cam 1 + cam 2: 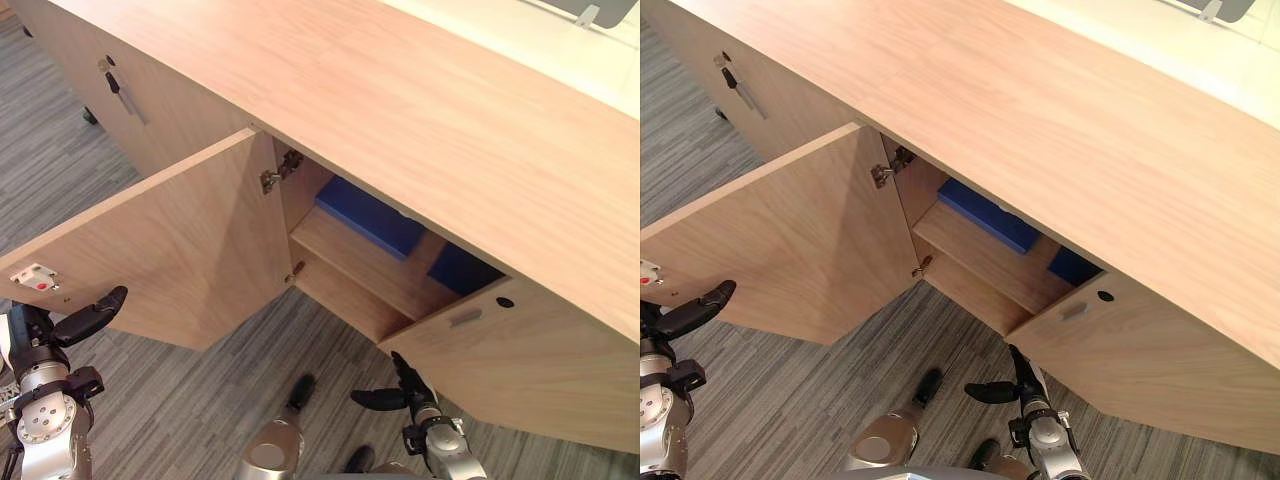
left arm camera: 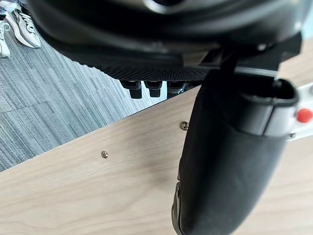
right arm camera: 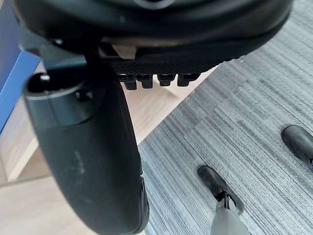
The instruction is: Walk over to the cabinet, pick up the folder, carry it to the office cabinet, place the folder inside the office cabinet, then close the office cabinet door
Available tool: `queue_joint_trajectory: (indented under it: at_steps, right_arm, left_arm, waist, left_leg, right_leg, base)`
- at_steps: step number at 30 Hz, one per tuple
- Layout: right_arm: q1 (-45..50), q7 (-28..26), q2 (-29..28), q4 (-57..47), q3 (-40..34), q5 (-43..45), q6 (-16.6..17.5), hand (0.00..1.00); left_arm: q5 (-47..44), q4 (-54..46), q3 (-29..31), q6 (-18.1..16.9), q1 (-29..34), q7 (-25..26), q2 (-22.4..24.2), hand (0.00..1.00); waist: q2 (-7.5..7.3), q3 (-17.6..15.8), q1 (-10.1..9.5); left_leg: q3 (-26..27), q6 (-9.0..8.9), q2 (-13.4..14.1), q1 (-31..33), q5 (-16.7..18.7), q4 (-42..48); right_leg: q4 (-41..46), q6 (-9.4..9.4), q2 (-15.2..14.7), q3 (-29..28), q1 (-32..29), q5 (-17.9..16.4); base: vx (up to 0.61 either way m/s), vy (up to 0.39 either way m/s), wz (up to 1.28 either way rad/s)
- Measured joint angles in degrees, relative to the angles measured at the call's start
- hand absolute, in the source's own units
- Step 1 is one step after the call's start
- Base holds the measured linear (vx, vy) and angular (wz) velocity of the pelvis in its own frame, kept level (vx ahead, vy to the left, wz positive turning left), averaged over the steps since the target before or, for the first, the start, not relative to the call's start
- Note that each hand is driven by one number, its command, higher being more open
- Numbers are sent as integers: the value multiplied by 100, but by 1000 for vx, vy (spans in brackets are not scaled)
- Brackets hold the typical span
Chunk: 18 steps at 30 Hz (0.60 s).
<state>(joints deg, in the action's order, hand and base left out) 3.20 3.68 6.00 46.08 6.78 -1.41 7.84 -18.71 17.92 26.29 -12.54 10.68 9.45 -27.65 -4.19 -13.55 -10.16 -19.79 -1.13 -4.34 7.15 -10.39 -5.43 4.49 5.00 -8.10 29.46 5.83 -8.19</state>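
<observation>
The office cabinet is a low wooden unit with only the left middle door swung out. On its inner shelf lies the blue folder; another blue patch shows further right under the top. My left hand is at the free edge of the wide-open left door, holding nothing. Its thumb lies along the door's inner face and its fingers are straight past the edge. My right hand hangs open and empty just below the shut right door.
Another cabinet door, shut and with a metal handle, is further left. Grey striped carpet lies in front of the cabinet. A white latch with a red dot sits on the left door's inner face. A person's shoes stand beyond that door.
</observation>
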Motion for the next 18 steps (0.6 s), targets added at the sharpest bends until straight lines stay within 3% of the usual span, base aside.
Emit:
queue_joint_trajectory:
  at_steps: [3,4,6,11,16,18]
  right_arm:
    - [17,7,-66,13,-178,-8,-1,100]
    - [18,26,-111,67,-272,-13,-17,100]
    - [32,38,-151,85,-335,-32,-35,100]
    - [159,86,-270,330,-413,-102,-106,100]
    - [199,122,-267,417,-414,-100,-139,100]
    - [87,122,-309,400,-403,-99,-137,100]
  left_arm:
    - [-7,-709,-1,-20,466,156,582,100]
    - [-3,-1275,-34,-102,934,172,1090,100]
    - [-3,-1571,-139,-185,1283,172,1401,100]
    - [0,-1760,-1228,-217,2326,148,2211,100]
    - [26,-1269,-2512,-144,2671,-370,2328,100]
    - [102,-941,-3066,17,2418,-741,2173,100]
  waist:
    - [-11,12,-14]
    - [-10,14,-18]
    - [-1,22,-19]
    - [85,193,-9]
    - [216,258,64]
    - [269,286,291]
  left_leg:
    - [273,24,90,-4,89,0]
    - [472,26,140,-3,89,1]
    - [605,27,172,-7,88,1]
    - [981,32,259,-24,82,3]
    - [1355,29,355,43,80,4]
    - [1592,25,436,186,78,4]
  right_leg:
    - [48,-33,-1,-145,-74,36]
    - [48,-75,3,-282,-128,38]
    - [54,-82,7,-407,-188,41]
    - [61,-39,86,-960,-359,61]
    - [126,-28,145,-1355,-588,71]
    - [167,-29,193,-1569,-832,72]
  base:
    - [-134,21,-24]
    - [-120,32,-26]
    - [-107,31,-29]
    - [-92,29,-29]
    - [-67,19,-26]
    - [-59,12,-39]
